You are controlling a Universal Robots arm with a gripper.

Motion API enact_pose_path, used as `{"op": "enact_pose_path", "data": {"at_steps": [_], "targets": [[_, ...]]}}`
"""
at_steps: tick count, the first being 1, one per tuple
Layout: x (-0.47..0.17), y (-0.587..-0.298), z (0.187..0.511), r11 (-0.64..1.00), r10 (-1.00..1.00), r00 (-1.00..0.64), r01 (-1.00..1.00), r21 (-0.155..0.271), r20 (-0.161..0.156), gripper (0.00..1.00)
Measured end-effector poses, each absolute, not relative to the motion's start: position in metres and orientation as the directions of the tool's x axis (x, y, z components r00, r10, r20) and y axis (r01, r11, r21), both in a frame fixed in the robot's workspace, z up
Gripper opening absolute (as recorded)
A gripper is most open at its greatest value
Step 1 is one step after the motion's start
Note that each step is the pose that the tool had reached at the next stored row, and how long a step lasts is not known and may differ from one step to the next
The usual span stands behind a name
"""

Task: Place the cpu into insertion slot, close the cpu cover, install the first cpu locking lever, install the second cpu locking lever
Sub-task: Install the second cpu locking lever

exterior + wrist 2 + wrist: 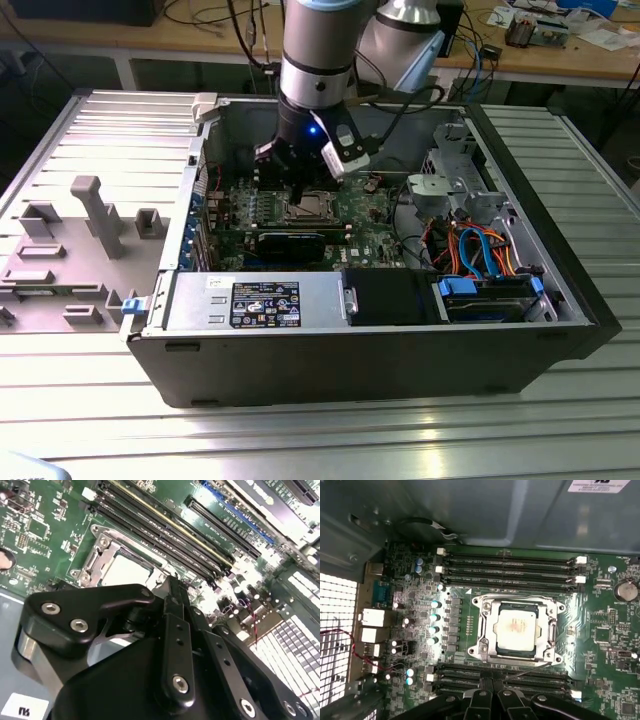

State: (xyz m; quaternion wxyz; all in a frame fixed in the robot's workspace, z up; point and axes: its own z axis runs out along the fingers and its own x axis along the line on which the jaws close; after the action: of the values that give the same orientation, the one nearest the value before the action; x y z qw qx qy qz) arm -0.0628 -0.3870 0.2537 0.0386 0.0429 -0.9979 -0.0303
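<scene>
**Chip seated in the socket, arm poised over the board**

Here's the setting: a ribbed, silver-grey aluminium worktop (90,420) carries an open black computer case (400,345) lying on its side, with a grey plastic fixture plate (70,250) just off to the exterior view's left. Behind it runs a wooden bench (560,55) littered with cables and small parts.

Inside the case sits the green circuit board (615,680), and the small square cpu with its dull silver-grey top (516,628) lies flat in the square, silver-rimmed insertion slot (485,652). The thin silver cpu cover frame (551,630) is down around the chip, its window framing the metal top. In the first wrist view a thin wire lever (527,670) runs slanted along the socket's edge nearest the tool, between the socket and the rows of long black memory slots (510,570).

Now the arm: the silver and black robot arm (318,60) comes straight down into the case, wrist vertical, blue light glowing. The black tool (296,190) hangs right above the socket's edge. In both wrist views its fingers (492,697) sit pressed together, tips closed with nothing between them, pointing at the socket's near rim beside that wire lever. Whether the tips actually touch it, I can't tell.
</scene>
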Motion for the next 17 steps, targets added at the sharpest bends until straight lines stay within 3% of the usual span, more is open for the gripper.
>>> {"op": "enact_pose_path", "data": {"at_steps": [17], "targets": [[-0.079,-0.396,0.233,0.994,-0.089,-0.993,-0.084,0.064,0.075,0.11]]}}
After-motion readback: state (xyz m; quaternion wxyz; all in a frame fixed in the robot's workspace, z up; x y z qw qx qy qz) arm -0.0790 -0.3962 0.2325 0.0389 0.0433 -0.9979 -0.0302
